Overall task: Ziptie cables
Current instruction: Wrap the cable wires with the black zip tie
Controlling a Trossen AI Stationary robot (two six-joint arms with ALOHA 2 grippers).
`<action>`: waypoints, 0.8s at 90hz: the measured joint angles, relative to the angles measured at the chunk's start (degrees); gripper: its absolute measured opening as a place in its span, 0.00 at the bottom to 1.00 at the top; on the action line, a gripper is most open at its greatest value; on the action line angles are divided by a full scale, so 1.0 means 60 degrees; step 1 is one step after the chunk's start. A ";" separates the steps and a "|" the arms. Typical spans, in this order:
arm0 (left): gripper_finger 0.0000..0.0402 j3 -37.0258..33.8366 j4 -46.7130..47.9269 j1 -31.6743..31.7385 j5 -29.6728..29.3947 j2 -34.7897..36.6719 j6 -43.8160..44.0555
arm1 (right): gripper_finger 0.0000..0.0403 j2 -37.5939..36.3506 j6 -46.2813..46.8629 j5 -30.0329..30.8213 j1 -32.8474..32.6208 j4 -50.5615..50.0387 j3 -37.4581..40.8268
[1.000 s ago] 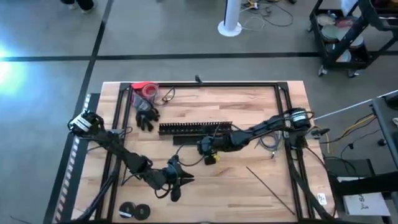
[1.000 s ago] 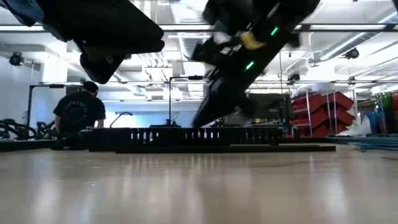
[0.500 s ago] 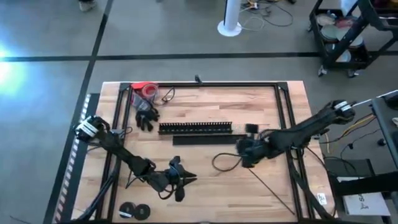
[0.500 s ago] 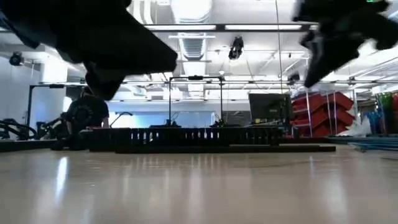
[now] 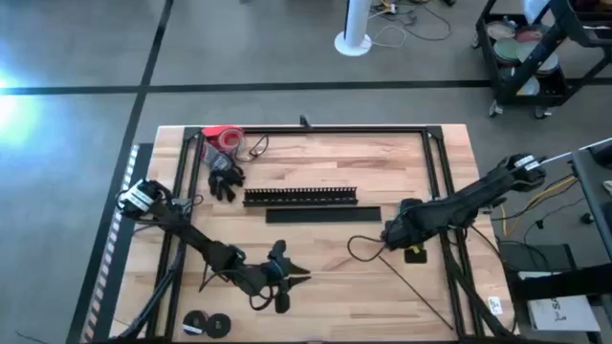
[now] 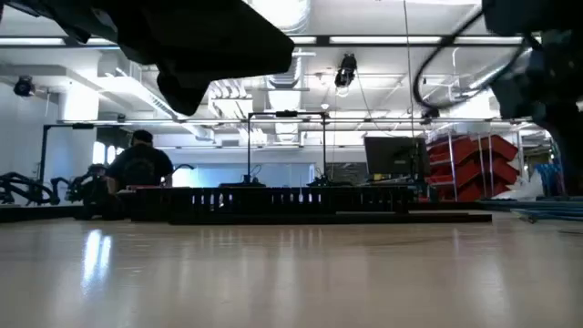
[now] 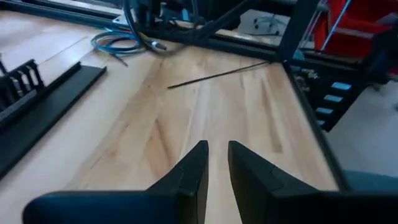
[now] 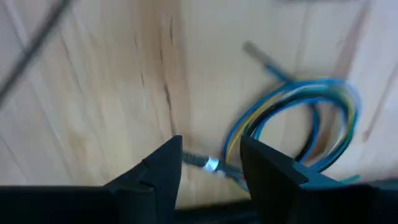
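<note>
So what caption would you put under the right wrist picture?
Right gripper open just above the wooden table, its fingers straddling the metal-tipped end of the looped blue, yellow and green cables.

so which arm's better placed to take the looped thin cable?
Right. The right gripper is open with a cable end between its fingers, at the blue-yellow cable loop. The left gripper faces bare wooden table.

Left end effector (image 7: 216, 163) low, fingers nearly together (slim gap); right end effector (image 8: 210, 163) parted.
</note>
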State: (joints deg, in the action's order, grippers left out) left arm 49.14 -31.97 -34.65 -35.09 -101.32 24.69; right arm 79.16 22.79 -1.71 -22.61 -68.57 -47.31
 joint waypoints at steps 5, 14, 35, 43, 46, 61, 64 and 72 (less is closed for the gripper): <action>0.12 -0.0008 0.0009 0.0035 0.0004 0.0000 0.0000 | 0.38 0.0349 -0.0333 -0.0393 0.0001 -0.0214 0.0000; 0.12 -0.0022 0.0076 0.0072 0.0000 0.0000 -0.0004 | 0.38 0.0998 -0.0881 -0.0606 0.0000 -0.0145 0.0006; 0.12 -0.0025 0.0160 0.0072 0.0011 0.0000 0.0000 | 0.32 0.2398 -0.2253 -0.0764 -0.0021 -0.0551 0.0052; 0.12 -0.0025 0.0264 0.0057 0.0015 0.0000 0.0123 | 0.30 0.2795 -0.2677 -0.0725 -0.0018 -0.0518 0.0083; 0.12 -0.0025 0.0308 0.0050 0.0015 0.0000 0.0181 | 0.29 0.2936 -0.2727 -0.0705 -0.0018 -0.0506 0.0088; 0.12 -0.0026 0.0431 0.0034 0.0024 0.0000 0.0492 | 0.26 0.3400 -0.2699 -0.0125 -0.0022 -0.0447 0.0098; 0.12 -0.0029 0.0432 0.0032 0.0029 0.0000 0.0518 | 0.25 0.3454 -0.2698 -0.0074 -0.0022 -0.0416 0.0104; 0.12 -0.0029 0.0414 0.0032 0.0034 0.0004 0.0580 | 0.23 0.3574 -0.2695 -0.0025 -0.0022 -0.0377 0.0112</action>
State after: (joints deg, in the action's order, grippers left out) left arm 48.97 -29.48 -34.46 -34.89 -101.30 28.17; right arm 100.60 6.62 -1.86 -22.74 -70.84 -46.64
